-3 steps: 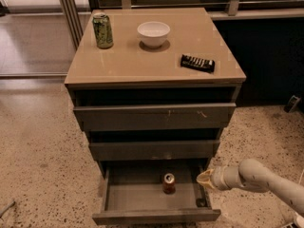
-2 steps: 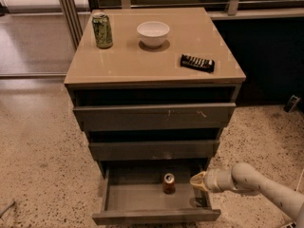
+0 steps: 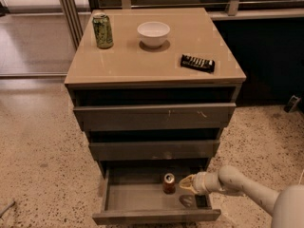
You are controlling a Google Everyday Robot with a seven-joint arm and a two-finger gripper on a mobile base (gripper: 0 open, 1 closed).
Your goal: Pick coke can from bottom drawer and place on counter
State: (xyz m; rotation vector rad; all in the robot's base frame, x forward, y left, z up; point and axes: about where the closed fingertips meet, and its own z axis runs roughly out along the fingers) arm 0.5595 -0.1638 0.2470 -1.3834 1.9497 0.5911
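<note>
The coke can (image 3: 169, 183), small and red-orange with a silver top, stands upright inside the open bottom drawer (image 3: 156, 216), right of its middle. My gripper (image 3: 185, 184) reaches in from the lower right on a pale arm, its tip just right of the can at the can's height and apart from it. The counter (image 3: 128, 63) is the glossy tan top of the cabinet above.
On the counter stand a green patterned can (image 3: 103, 31) at the back left, a white bowl (image 3: 153, 33) in the middle back, and a black remote-like bar (image 3: 197, 63) at the right. The two upper drawers (image 3: 154, 116) are shut. Speckled floor surrounds the cabinet.
My gripper has moved left over the drawer's right side, closer to the coke can. The can has not moved.
</note>
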